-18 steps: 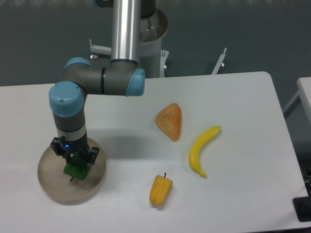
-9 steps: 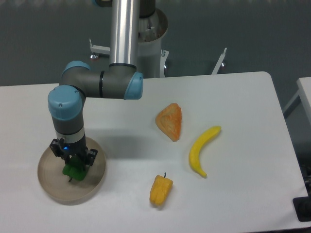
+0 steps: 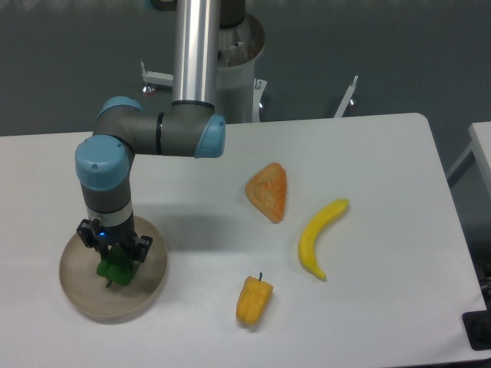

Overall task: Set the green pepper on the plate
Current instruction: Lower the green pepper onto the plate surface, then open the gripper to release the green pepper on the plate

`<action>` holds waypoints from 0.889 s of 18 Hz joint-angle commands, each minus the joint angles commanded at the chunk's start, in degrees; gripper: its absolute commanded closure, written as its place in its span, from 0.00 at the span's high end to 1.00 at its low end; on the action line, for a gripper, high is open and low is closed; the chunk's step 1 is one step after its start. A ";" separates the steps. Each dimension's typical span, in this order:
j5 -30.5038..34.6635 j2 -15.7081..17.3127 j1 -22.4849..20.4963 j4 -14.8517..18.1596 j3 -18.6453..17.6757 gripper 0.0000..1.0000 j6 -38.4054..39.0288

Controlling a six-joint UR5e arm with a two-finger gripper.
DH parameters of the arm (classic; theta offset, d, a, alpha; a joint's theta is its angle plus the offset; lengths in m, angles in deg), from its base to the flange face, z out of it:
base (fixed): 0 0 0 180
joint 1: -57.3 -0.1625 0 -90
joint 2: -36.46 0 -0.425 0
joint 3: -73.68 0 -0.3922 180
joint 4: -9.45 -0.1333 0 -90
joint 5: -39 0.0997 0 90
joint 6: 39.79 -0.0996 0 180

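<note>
Green pepper (image 3: 115, 267) sits low over the middle of the beige plate (image 3: 77, 290), gripped between the two fingers of the pincer (image 3: 115, 263), which are closed against its sides. Whether the pepper's underside already touches the plate's surface cannot be told from this view. The plate lies at the near left of the white bench (image 3: 192, 253).

Compared with a second ago, the arm has shifted slightly leftward and the pincer with the pepper has come a little closer to the plate's centre; half a second ago it was almost where it is now, so the motion has nearly stopped. The pincer has not let go in that time.

The other items lie as before: an orange wedge-shaped toy food (image 3: 268, 191) toward the bench's middle, a yellow banana (image 3: 318, 237) to its right, and a yellow-orange pepper (image 3: 253, 299) near the front edge, all well apart from the plate.
</note>
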State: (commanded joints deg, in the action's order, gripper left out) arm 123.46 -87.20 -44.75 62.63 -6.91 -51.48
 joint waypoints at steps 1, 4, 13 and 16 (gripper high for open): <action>0.00 0.09 0.00 0.00 0.00 0.60 0.00; 0.00 0.18 0.00 0.00 0.17 0.72 0.00; 0.44 1.93 -1.23 0.26 0.79 0.92 -2.97; 0.70 3.33 -4.73 0.88 0.88 0.93 -9.21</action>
State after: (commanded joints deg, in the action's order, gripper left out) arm 124.17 -83.87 -49.48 63.51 -6.04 -60.69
